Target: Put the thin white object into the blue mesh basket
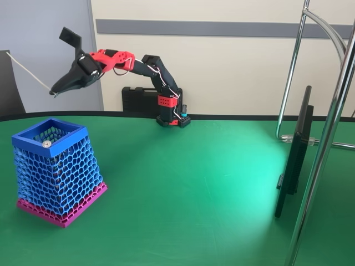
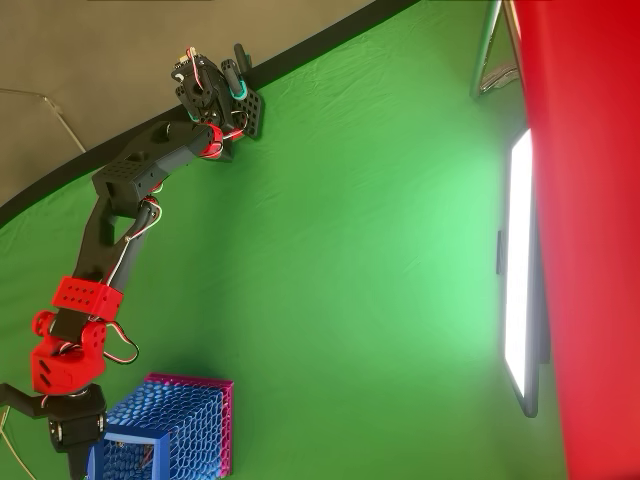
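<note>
The blue mesh basket [image 1: 55, 172] stands at the left of the green table on its magenta base, with a small silver disc [image 1: 47, 143] on the near rim. In the overhead view the basket [image 2: 175, 430] sits at the bottom left. My gripper [image 1: 55, 92] hangs in the air above the basket, pointing down and left. It is shut on the thin white object [image 1: 25, 69], which slants up and to the left from the fingertips. The arm's red wrist [image 2: 62, 365] reaches toward the basket's edge in the overhead view.
The arm's base [image 1: 172, 113] stands at the table's far edge, in front of a black case [image 1: 138, 100]. A black monitor [image 1: 294, 160] and chrome stand tubes [image 1: 327, 138] take up the right side. A dark chair back [image 1: 8, 83] is at far left.
</note>
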Tool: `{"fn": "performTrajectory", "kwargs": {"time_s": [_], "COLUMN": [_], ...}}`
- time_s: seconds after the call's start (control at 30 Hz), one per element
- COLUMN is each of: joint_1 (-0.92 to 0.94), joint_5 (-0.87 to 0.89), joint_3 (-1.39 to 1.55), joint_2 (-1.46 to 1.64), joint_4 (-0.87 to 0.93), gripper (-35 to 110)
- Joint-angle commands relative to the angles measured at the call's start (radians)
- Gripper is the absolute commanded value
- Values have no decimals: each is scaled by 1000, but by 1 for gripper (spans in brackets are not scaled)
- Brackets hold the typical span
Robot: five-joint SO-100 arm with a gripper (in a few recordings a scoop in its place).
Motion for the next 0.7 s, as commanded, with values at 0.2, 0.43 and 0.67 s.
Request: {"fn": "performTrajectory", "kwargs": {"time_s": [0.2, 0.43, 0.67], "joint_1": [-3, -18, -32], "joint_5": [-354, -411, -477], "joint_3": [81, 158, 178], "joint_2": [-55, -43, -6], "joint_4": [-282, -373, -314], "gripper": [12, 21, 31]}}
